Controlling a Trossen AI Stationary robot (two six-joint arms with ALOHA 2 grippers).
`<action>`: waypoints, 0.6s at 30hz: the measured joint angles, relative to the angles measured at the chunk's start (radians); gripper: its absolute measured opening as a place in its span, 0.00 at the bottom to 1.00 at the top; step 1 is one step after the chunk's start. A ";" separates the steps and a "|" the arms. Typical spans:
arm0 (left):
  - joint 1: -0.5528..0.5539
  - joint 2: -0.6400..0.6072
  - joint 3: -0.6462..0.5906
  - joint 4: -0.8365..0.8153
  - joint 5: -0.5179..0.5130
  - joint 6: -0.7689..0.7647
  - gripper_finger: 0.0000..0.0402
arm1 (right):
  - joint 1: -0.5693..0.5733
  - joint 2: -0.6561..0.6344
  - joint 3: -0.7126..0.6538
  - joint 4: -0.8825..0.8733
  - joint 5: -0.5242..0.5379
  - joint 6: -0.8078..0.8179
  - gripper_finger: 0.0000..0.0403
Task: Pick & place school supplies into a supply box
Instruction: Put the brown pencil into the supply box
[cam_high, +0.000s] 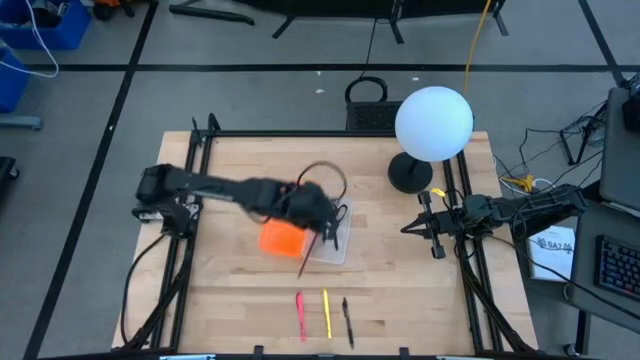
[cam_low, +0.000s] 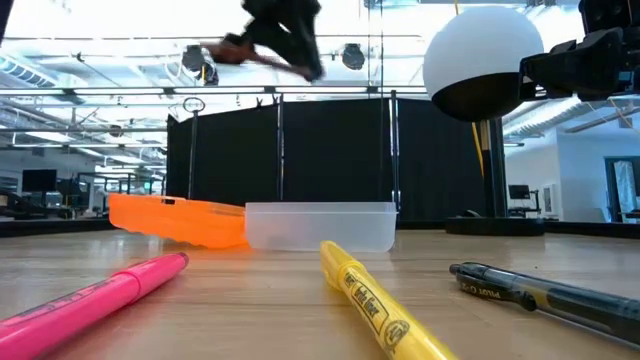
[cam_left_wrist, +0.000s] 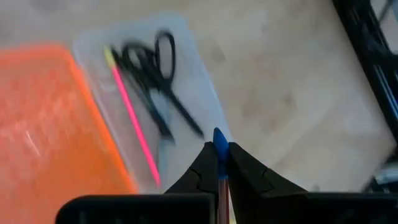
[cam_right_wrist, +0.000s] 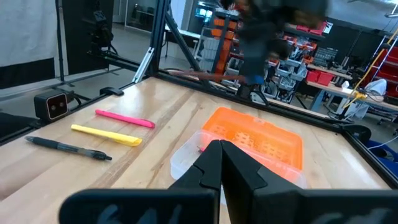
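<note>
A shallow clear plastic supply box (cam_high: 335, 240) sits near the centre of the wooden table (cam_high: 250, 300). The left wrist view looks down into it, showing black-handled scissors (cam_left_wrist: 152, 62) and a thin pink pen (cam_left_wrist: 134, 121) lying inside. An orange perforated tray (cam_high: 282, 238) touches the box at its 9 o'clock side in the high view; the low view shows it propped at a tilt against the box wall.

The left claw (cam_high: 322, 228) hangs in the air over the box. Its fingers are pinched nearly together on a thin brown pencil (cam_high: 312, 255) with a blue tip, which the wrist view shows poking out between them; in the high view the pencil's other end slants out toward 7 o'clock. The low view shows this claw as a blur, high above the table.

Three supplies lie side by side at 6 o'clock from the box, near the table's front edge: a pink highlighter (cam_high: 300, 312), a yellow highlighter (cam_high: 326, 312) and a black pen (cam_high: 347, 320). The low view alone shows lettering on the yellow barrel.

The right claw (cam_high: 410, 228) waits at 3 o'clock from the box, fully shut and empty, beside a white globe lamp (cam_high: 433, 124) on a black base.
</note>
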 joint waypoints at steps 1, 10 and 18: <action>0.028 0.014 0.011 -0.002 0.015 0.015 0.04 | 0.000 0.000 0.000 0.000 0.000 0.000 0.00; 0.180 0.170 0.069 -0.003 0.130 0.091 0.05 | 0.000 0.001 0.000 -0.005 0.000 -0.002 0.00; 0.251 0.286 0.078 0.107 0.189 0.162 0.05 | 0.000 0.002 0.000 -0.010 0.000 -0.011 0.00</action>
